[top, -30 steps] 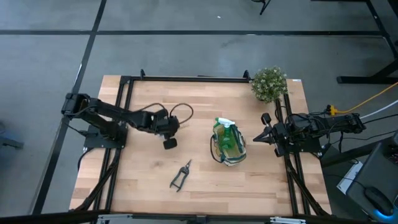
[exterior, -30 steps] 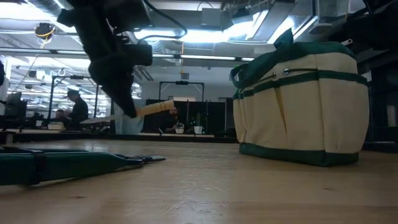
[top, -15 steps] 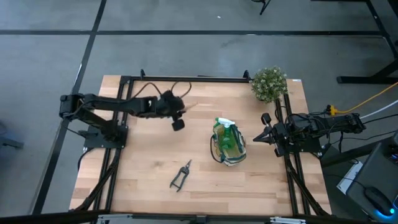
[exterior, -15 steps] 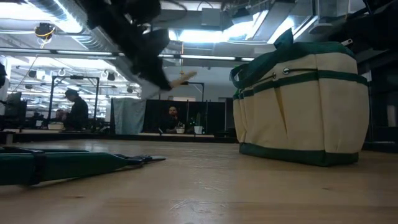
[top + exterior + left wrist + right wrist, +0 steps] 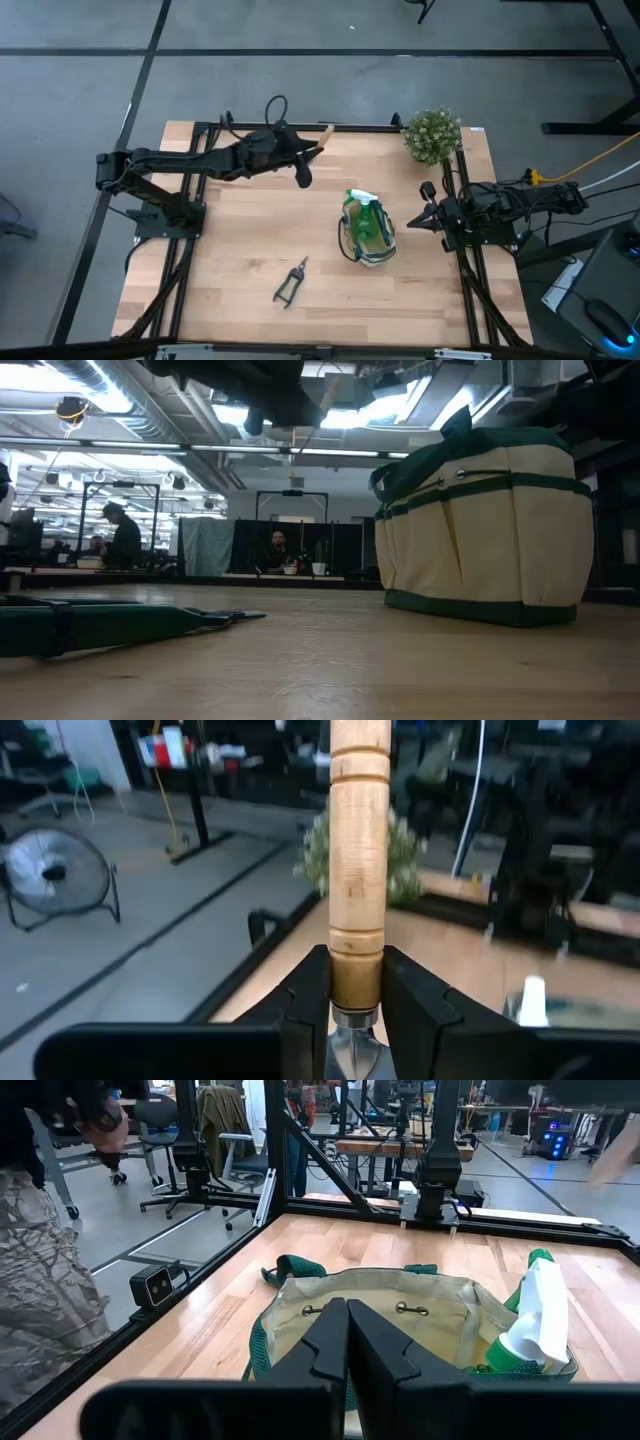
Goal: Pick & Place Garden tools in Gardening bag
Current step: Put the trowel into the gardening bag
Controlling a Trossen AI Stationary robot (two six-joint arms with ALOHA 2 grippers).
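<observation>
while the trowel (image 5: 358,870) sits pinched by its wooden handle in the left gripper (image 5: 300,158) above the table's (image 5: 240,270) far edge | one spray bottle (image 5: 366,215) in the one gardening bag (image 5: 352,243) | one shears (image 5: 291,283) lying near front | right gripper (image 5: 414,225) fingers pressed together, beside bag | one potted plant (image 5: 432,133) | no writing i can read

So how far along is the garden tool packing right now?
Done: the spray bottle sits in the gardening bag. In hand: the left gripper holds the trowel above the table's far edge. Left: the pruning shears lie on the table. The right gripper waits shut beside the bag.
</observation>
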